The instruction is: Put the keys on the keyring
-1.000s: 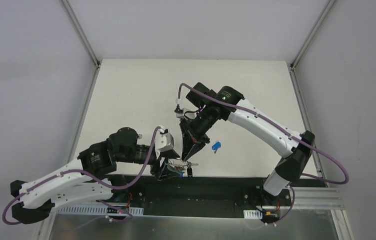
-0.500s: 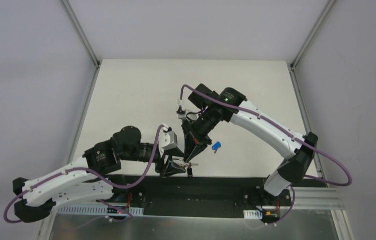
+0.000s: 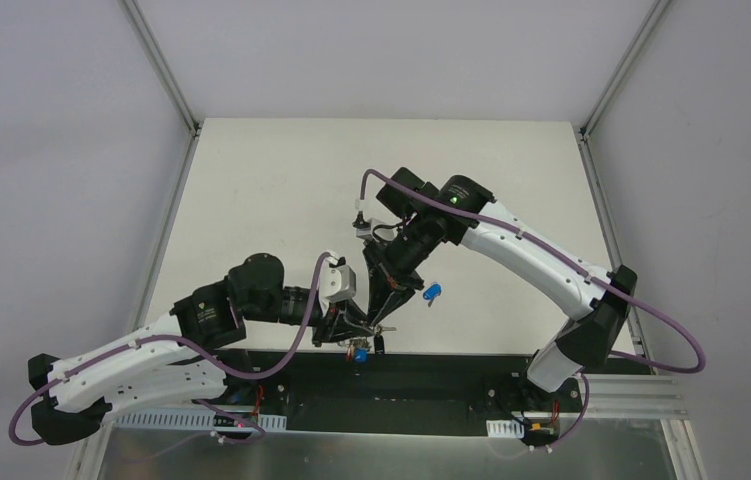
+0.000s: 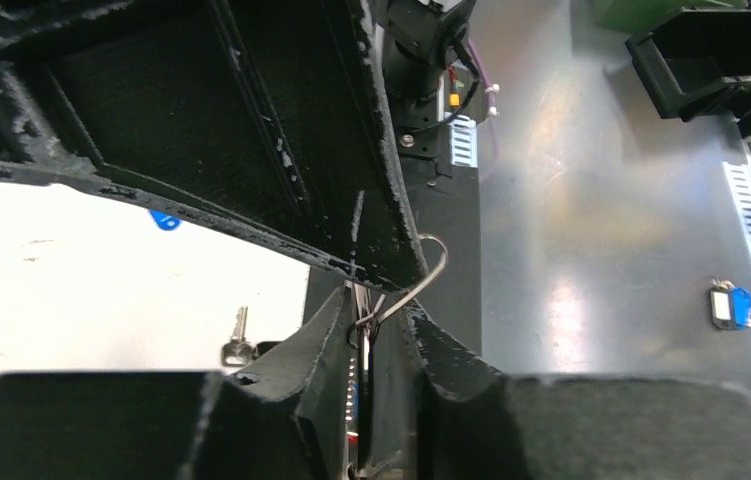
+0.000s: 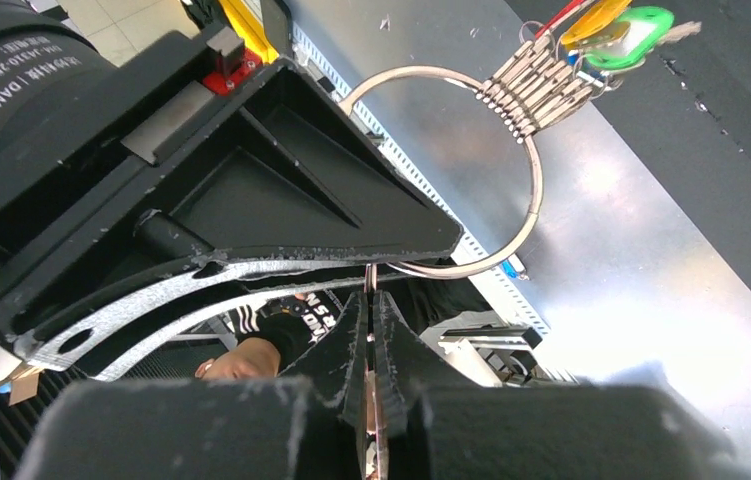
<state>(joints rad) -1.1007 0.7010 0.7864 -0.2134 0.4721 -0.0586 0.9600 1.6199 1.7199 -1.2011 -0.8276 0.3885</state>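
The keyring [image 5: 534,190] is a large thin wire loop carrying several keys with red, yellow and green tags [image 5: 611,25]. My right gripper [image 5: 371,295] is shut on the ring's wire end, pointing down at the table's near edge [image 3: 379,322]. My left gripper [image 4: 376,300] meets it from the left [image 3: 351,328], jaws narrowed onto the ring's wire [image 4: 429,272]. The blue-capped key [image 3: 433,293] lies on the table just right of both grippers. The black-headed key [image 3: 379,344] lies at the table's near edge, right under the grippers, and shows as a silver blade [image 4: 239,325] in the left wrist view.
The white table [image 3: 281,200] ends in a black strip [image 3: 451,375] at the near edge, directly below both grippers. Metal frame posts [image 3: 166,75] stand at the back corners. A hanging blue tag [image 3: 359,352] dangles under the left gripper.
My left gripper's jaws went from wide open to nearly closed around the ring wire, and it shifted slightly right. A blue tag now hangs below it. The right arm held still.
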